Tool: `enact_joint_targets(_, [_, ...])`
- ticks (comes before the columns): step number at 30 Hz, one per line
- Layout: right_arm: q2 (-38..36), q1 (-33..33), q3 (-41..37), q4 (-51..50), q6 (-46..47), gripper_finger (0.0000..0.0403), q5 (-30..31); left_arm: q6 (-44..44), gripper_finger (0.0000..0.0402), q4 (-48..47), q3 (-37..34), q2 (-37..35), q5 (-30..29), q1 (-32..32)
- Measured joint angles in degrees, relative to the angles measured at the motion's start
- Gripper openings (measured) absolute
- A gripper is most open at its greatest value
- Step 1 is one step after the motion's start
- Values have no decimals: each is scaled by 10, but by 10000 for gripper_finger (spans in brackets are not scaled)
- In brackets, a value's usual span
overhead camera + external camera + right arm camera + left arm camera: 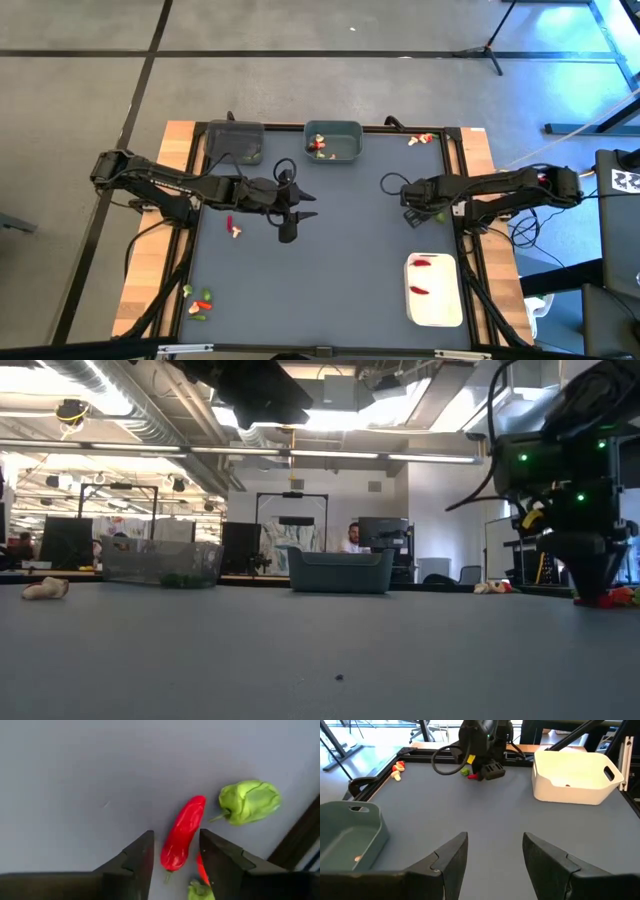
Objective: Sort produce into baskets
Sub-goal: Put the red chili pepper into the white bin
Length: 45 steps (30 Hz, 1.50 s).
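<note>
i'm lowering my right gripper [175,857], fingers parted and gripping nothing, astride the red chili [183,834] near the table's [340,250] right edge, centring before closing, avoiding the green pepper [249,801] just beside.

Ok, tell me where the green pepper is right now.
The green pepper lies on the table's right side beside a red chili, just ahead of the right pincer, near the table's right edge in the high view.

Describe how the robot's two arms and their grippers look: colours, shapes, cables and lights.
Both arms are dark, jointed and slim, with black cables looping beside them. The left gripper has two dark, wedge-shaped fingers, as does the right gripper. Small green lights glow on the right arm's wrist.
</note>
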Motion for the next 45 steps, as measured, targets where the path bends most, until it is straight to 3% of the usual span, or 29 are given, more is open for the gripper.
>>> enact_joint_targets(13, [-1,-16,-13,34,-73,35,-16,20,186,0,0,0,0,0])
enact_joint_targets(18, [-10,-16,30,33,-93,29,17,20,186,0,0,0,-3,1])
enact_joint_targets(23, [-20,5,86,4,-115,36,10,20,186,-7,0,0,-3,1])
enact_joint_targets(32, [-71,146,172,-64,-65,37,-31,19,186,-7,0,0,-5,1])
enact_joint_targets(45, [-94,411,191,-5,68,37,-78,16,186,-7,0,0,-5,1])
